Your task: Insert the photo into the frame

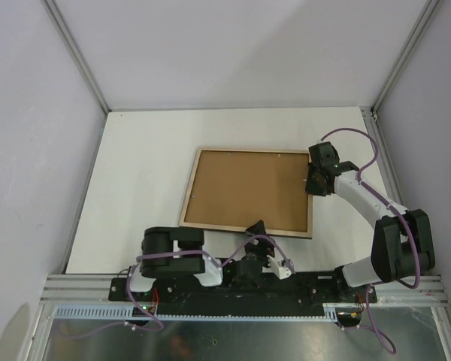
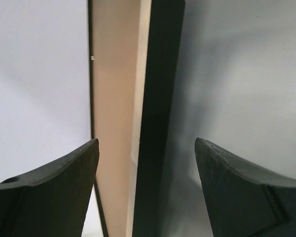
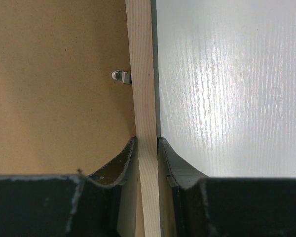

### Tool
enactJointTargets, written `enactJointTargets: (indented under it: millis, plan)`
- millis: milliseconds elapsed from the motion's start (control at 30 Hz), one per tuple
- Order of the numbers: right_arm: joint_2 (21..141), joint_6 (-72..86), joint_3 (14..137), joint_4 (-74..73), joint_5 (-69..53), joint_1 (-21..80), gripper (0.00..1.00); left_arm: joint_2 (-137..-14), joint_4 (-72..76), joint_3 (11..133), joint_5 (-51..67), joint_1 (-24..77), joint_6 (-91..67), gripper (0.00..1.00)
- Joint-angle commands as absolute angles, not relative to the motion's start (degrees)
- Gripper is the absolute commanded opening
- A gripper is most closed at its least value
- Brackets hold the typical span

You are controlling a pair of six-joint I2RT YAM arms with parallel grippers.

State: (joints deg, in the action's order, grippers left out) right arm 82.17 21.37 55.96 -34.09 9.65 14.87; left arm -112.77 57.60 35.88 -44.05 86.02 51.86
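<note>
Thin rectangular picture frame [image 1: 248,150] is lying reverse side up on the white surface [image 1: 143,188], roughly mid-surface and a bit toward the right, with its pale wood rails facing the top camera. Plain brown cardboard backing board [image 1: 248,192] is sitting inside the rails and filling the opening.

Right gripper [image 1: 313,183] is reaching in at the frame's right rail, near its middle. In the right wrist view the right gripper [image 3: 146,143] is pinching the pale wood rail of the frame [image 3: 140,74], with one black finger [image 3: 116,168] pressing on the board side and the other on the outer side (both touching the wood, no gap showing). Small silver metal clip [image 3: 122,76] is sticking out from the rail over the backing board [image 3: 54,89], just beyond the fingertips. Bare surface [image 3: 227,89] is showing on the outer side of the rail.

Left gripper [image 1: 257,228] is sitting at the frame's near rail, right of its middle. In the left wrist view the left gripper [image 2: 147,140] is showing its jaws spread wide. The frame [image 2: 116,98] is running lengthwise between them, pale wood face beside a black edge, and a clear gap is showing between each finger [image 2: 59,187] and the rail, so nothing is being gripped on this side.
</note>
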Motion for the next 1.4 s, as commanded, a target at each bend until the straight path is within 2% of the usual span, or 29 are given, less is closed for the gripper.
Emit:
enactJointTargets:
  millis: [0,233,300,400,533,600,800,933,1000,1167,1267,1367]
  plan:
    - [80.4,22.6,59.37,-32.13,9.71,15.15,0.0,-117.84,75.99,36.97,-50.29,85.96,61.79,0.82]
    - [80.34,22.5,59.37,-32.36,9.62,15.18,0.0,-118.98,79.43,36.94,-50.48,84.2,63.83,0.78]
    - [80.33,22.5,59.36,-32.39,9.61,15.2,0.0,-119.17,79.51,37.14,-50.37,83.63,63.95,0.73]
    - [80.33,22.5,59.4,-32.39,9.51,15.2,0.0,-119.75,79.58,37.69,-50.63,82.78,64.11,0.59]
    - [80.35,22.35,59.38,-32.53,9.42,15.16,0.0,-120.09,79.92,38.24,-50.77,82.02,64.6,0.5]
    - [80.27,22.24,59.38,-32.48,9.34,15.13,0.0,-120.07,80.21,38.37,-50.99,81.92,64.86,0.42]
    - [79.57,22.32,59.33,-32.52,8.89,14.98,0.0,-119.53,82.35,39.53,-53.39,81.25,67.64,0.07]
    - [78.79,22.29,59.29,-32.59,7.92,14.58,0.0,-119.22,86.23,40.34,-54.37,80.79,72.1,0.01]
    - [78.14,22.25,59.32,-32.6,7.45,14.26,0.1,-119.01,87.81,40.89,-54.72,80.58,74.27,0.0]
    - [75.39,22.24,59.42,-32.38,6.14,12.81,0.52,-117.78,88.82,42.82,-56.05,80.27,77.68,0.0]
    - [73.06,22.41,60.1,-32.6,6.04,11.6,0.68,-116.09,88.77,43.31,-56.06,79.94,78.96,0.0]
    - [70.39,22.74,60.82,-32.72,6.09,10.34,0.75,-114.27,86.44,43.4,-55.84,79.42,79.71,0.0]
